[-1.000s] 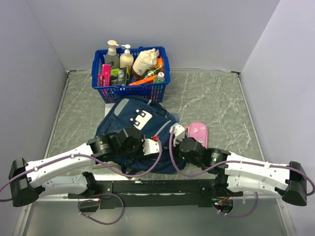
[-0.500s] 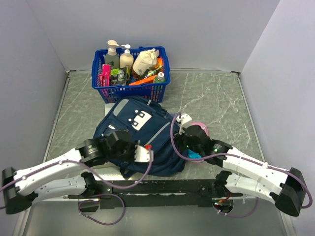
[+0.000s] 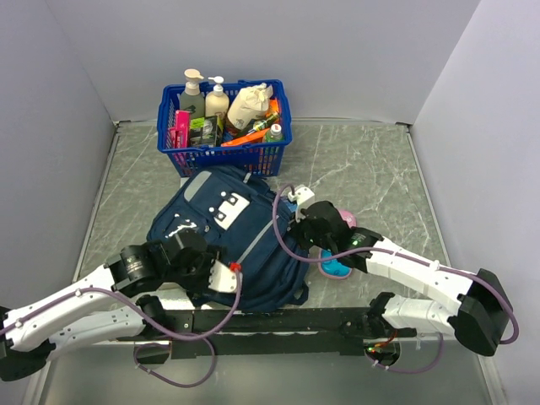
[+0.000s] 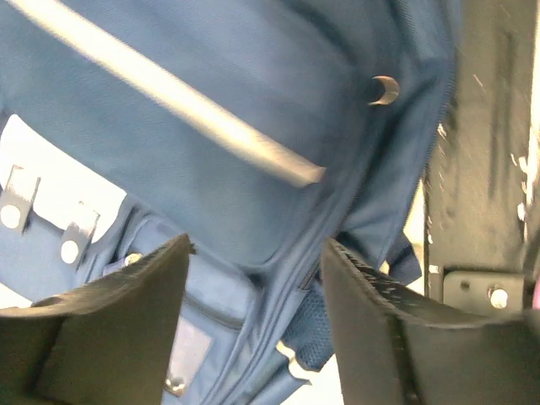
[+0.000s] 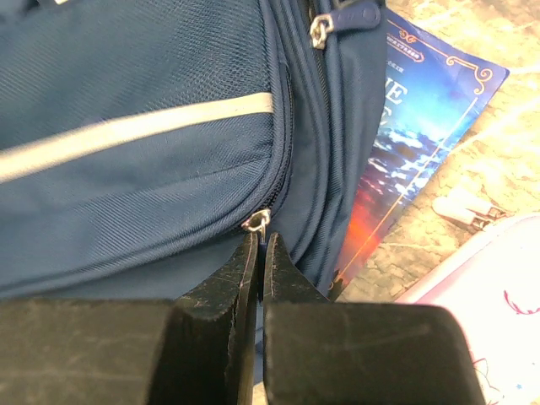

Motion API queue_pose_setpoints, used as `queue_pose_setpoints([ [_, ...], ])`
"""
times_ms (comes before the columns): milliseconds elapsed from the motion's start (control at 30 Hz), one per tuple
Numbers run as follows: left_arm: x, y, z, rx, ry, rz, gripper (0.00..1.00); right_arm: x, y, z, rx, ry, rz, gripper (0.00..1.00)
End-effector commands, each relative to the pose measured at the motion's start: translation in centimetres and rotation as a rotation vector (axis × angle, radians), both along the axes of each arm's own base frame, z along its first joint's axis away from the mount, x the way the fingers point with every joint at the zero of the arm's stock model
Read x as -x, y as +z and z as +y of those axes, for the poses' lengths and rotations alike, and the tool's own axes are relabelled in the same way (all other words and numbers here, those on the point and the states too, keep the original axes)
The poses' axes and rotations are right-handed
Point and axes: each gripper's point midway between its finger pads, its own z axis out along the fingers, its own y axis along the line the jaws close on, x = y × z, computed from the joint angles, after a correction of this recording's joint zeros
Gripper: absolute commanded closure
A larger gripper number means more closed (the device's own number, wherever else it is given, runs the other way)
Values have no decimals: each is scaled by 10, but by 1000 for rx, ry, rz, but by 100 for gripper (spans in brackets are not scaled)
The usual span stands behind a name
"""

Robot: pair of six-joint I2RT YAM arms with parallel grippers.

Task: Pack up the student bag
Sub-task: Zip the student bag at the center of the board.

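Observation:
The student bag (image 3: 221, 229), navy with white patches and a pale stripe, lies flat in the middle of the table. My left gripper (image 3: 232, 277) hovers open over the bag's near edge. In the left wrist view its fingers (image 4: 118, 312) straddle the bag's (image 4: 219, 169) seam without gripping. My right gripper (image 3: 287, 229) is at the bag's right side. The right wrist view shows that gripper (image 5: 260, 246) shut on a zipper pull (image 5: 257, 222) of the bag (image 5: 126, 126).
A blue mesh basket (image 3: 221, 153) of bottles stands behind the bag. A pink case (image 3: 346, 218) and a book (image 3: 336, 268) lie right of the bag; the book (image 5: 413, 126) is partly under it. A black rail (image 3: 278, 319) runs along the near edge.
The left gripper has opened and drawn back to the left. The right gripper has moved toward the back with the zipper pull. The bag has shifted left.

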Motion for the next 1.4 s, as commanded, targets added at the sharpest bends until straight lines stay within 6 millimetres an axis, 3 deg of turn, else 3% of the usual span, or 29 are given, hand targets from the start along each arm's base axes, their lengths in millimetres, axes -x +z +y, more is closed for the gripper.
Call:
queue_pose_setpoints([
  [0, -31, 66, -42, 310, 268, 21, 30, -10, 38, 13, -132, 14, -84, 100],
  [67, -39, 103, -66, 464, 323, 60, 28, -3, 41, 17, -177, 23, -72, 100],
  [133, -38, 120, -85, 586, 363, 144, 27, 1, 42, 17, -213, 21, -71, 100],
  [233, -40, 115, -101, 632, 404, 226, 28, 11, 40, 19, -250, 40, -55, 100],
  [400, -57, 77, -128, 595, 496, 275, 30, 18, 45, 23, -289, 66, -53, 100],
  [467, -64, 59, -129, 568, 545, 251, 33, 19, 47, 24, -298, 72, -54, 100],
  [500, -64, 64, -135, 600, 531, 234, 34, 20, 50, 27, -315, 78, -55, 100],
  [733, -63, 34, -140, 549, 490, 191, 33, 30, 56, 41, -340, 145, -25, 100],
  [933, -69, 39, -141, 561, 486, 153, 31, 36, 64, 52, -345, 186, -21, 100],
  [1100, -61, 25, -138, 539, 465, 177, 31, 43, 79, 59, -358, 218, -15, 100],
  [1300, -56, 9, -126, 495, 455, 165, 40, 50, 89, 65, -383, 239, -21, 100],
  [1367, -56, 8, -125, 493, 432, 148, 50, 51, 91, 67, -383, 247, -17, 100],
])
